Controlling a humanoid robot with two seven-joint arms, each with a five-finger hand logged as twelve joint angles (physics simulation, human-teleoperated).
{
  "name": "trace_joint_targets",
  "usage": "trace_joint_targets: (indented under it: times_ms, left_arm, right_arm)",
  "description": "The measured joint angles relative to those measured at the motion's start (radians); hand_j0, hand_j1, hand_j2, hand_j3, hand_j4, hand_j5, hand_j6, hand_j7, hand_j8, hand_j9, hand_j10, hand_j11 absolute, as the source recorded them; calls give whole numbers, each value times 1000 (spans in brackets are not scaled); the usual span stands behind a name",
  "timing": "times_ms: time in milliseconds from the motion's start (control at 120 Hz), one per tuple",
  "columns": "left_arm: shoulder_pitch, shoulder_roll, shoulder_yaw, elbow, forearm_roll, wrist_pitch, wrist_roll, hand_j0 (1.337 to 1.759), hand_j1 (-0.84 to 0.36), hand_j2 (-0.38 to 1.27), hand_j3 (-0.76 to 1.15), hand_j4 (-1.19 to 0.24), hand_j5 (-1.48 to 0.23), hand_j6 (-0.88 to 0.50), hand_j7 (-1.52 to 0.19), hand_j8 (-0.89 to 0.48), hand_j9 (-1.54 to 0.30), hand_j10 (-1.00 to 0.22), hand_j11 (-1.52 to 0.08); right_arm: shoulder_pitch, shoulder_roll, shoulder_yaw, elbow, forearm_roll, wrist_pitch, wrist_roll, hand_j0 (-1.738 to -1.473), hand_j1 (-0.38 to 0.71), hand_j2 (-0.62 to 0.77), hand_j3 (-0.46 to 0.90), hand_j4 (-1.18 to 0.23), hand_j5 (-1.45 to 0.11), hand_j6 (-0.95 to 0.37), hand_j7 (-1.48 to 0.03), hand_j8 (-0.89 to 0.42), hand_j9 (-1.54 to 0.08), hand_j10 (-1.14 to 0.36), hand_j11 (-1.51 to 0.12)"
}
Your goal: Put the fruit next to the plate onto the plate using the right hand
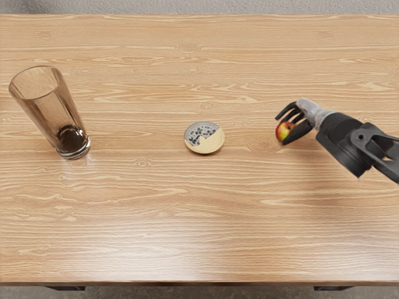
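Observation:
A small red and yellow fruit [283,131] lies on the wooden table to the right of a small round plate [204,137] with a dark speckled pattern. My right hand [292,123] comes in from the right edge and its black fingers [286,111] curl around the fruit from above and from the right. The fruit still looks to rest on the table surface. The plate holds nothing and sits well apart from the fruit, to its left.
A tall brownish drinking glass [50,111] stands upright at the far left. The wooden table [187,224] stretches wide around the plate, with its front edge near the bottom of the view.

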State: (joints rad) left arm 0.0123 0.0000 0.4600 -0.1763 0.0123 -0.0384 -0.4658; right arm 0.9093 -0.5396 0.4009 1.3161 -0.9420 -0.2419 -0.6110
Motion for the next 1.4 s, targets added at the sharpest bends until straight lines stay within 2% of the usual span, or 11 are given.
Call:
trace_joint_targets:
  times_ms: [225,575,758,1042,1325,1358,1400]
  left_arm:
    - [0,0,0,0,0,0,0,1658,57,48,0,-243,-316,-243,-316,-243,-316,-243,-316]
    - [0,0,0,0,0,0,0,1658,58,48,0,-243,-316,-243,-316,-243,-316,-243,-316]
    - [0,0,0,0,0,0,0,1658,58,48,0,-243,-316,-243,-316,-243,-316,-243,-316]
    - [0,0,0,0,0,0,0,1658,57,48,0,-243,-316,-243,-316,-243,-316,-243,-316]
    - [0,0,0,0,0,0,0,1658,57,48,0,-243,-316,-243,-316,-243,-316,-243,-316]
    - [0,0,0,0,0,0,0,1658,58,48,0,-242,-315,-242,-315,-242,-315,-242,-315]
    - [0,0,0,0,0,0,0,1658,58,48,0,-242,-315,-242,-316,-242,-316,-243,-316]
  right_arm:
    - [5,31,19,49,22,1,0,-1658,250,250,1,-587,-786,-572,-774,-482,-789,-682,-787]
    - [27,165,36,51,28,1,0,-1658,279,331,1,-576,-799,-578,-774,-482,-793,-686,-789]
    - [59,245,35,-27,25,1,0,-1658,267,325,0,-584,-791,-591,-775,-503,-790,-694,-787]
    - [129,409,21,-202,22,3,0,-1658,253,301,0,-590,-782,-598,-775,-512,-788,-702,-785]
    - [134,463,-24,-253,22,1,0,-1658,244,283,0,-586,-769,-601,-766,-513,-778,-705,-775]
    - [135,466,-28,-255,22,1,0,-1658,236,248,0,-571,-749,-600,-746,-512,-757,-699,-755]
    - [136,468,-31,-258,21,-7,0,-1658,164,197,0,-496,-651,-521,-648,-448,-658,-601,-656]
